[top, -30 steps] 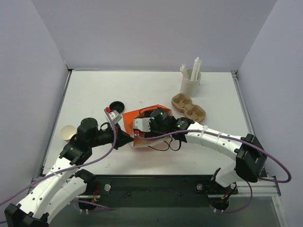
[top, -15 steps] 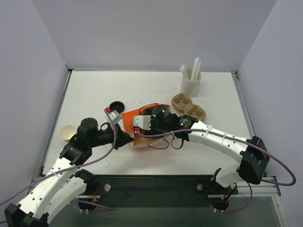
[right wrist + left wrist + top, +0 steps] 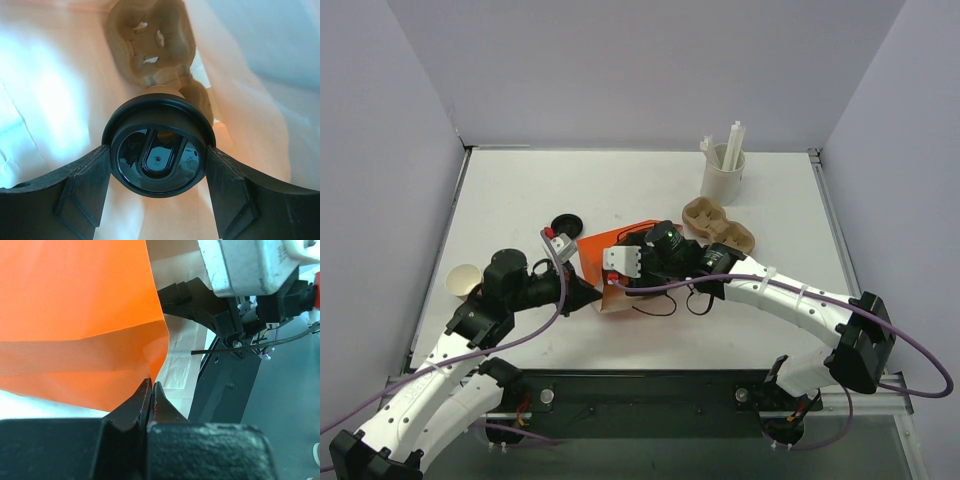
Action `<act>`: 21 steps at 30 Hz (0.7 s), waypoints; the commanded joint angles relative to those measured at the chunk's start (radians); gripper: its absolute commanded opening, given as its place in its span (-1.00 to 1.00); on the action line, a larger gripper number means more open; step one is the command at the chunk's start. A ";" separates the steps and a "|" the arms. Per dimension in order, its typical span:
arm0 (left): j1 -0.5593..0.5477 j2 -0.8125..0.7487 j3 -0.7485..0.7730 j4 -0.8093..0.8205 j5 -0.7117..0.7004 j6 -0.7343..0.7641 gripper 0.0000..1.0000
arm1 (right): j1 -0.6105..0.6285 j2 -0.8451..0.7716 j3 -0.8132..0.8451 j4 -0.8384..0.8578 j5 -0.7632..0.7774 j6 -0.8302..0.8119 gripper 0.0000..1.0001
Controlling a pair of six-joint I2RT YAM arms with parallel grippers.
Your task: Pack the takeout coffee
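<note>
takeout coffee (image 3: 157, 152): down inside the orange bag (image 3: 603, 250), black lid facing the right wrist camera, tan cup body hidden beneath it.
right gripper (image 3: 157, 182): spread wide yet clamped on the coffee, fingers (image 3: 82, 187) pressed against opposite sides of the lid's rim.
left gripper (image 3: 151, 389): clenched tight, pinching the bag's thin orange edge, apparently to keep the mouth open.
bag's lie: upright on the worktop (image 3: 520, 200), mouth facing up, just beside the pulp cup carrier (image 3: 718, 228).
weight: cannot tell whether filled. Light if empty, otherwise bottom-heavy and prone to slosh when tipped.
stiffness: lid rim likely the firmest part. Paper wall below probably soft enough to dent under a hard squeeze.
slipperiness: smooth plastic lid, likely slick against the pads. Kraft paper likely to offer more friction.
fragility: lid probably only pressed on, so liable to pop off if pried or if the cup's weight hangs from it.
best hold: across the rim, as now, with moderate pressure. Lower down, just under the lid, a fair alternative for carrying upright.
bag's handling: thin and floppy. Likely to sag or close once the pinch lets go.
release: best done gently, with the cup seated in the pulp carrier inside the bag.
</note>
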 commanded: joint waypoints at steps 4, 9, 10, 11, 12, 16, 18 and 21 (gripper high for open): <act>-0.006 -0.009 0.009 0.010 0.019 -0.016 -1.00 | 0.021 0.015 -0.037 0.141 -0.001 -0.023 -0.30; -0.006 -0.008 0.008 0.012 0.013 -0.023 -1.00 | 0.030 0.030 -0.072 0.198 0.031 -0.042 -0.30; -0.004 -0.008 0.006 0.015 0.013 -0.028 -1.00 | 0.034 0.035 -0.076 0.204 0.033 -0.046 -0.30; -0.006 -0.009 0.002 0.016 0.011 -0.030 -1.00 | 0.038 0.039 -0.082 0.212 0.036 -0.052 -0.30; -0.004 -0.009 0.002 0.016 0.011 -0.030 -1.00 | 0.038 0.042 -0.082 0.215 0.039 -0.054 -0.30; -0.006 -0.008 0.003 0.016 0.002 -0.034 -1.00 | 0.053 0.067 -0.089 0.273 0.100 -0.060 -0.30; -0.004 -0.003 0.003 0.015 0.000 -0.037 -1.00 | 0.060 0.081 -0.094 0.293 0.109 -0.059 -0.31; -0.006 0.000 0.003 0.016 0.003 -0.040 -1.00 | 0.073 0.093 -0.096 0.334 0.181 -0.052 -0.31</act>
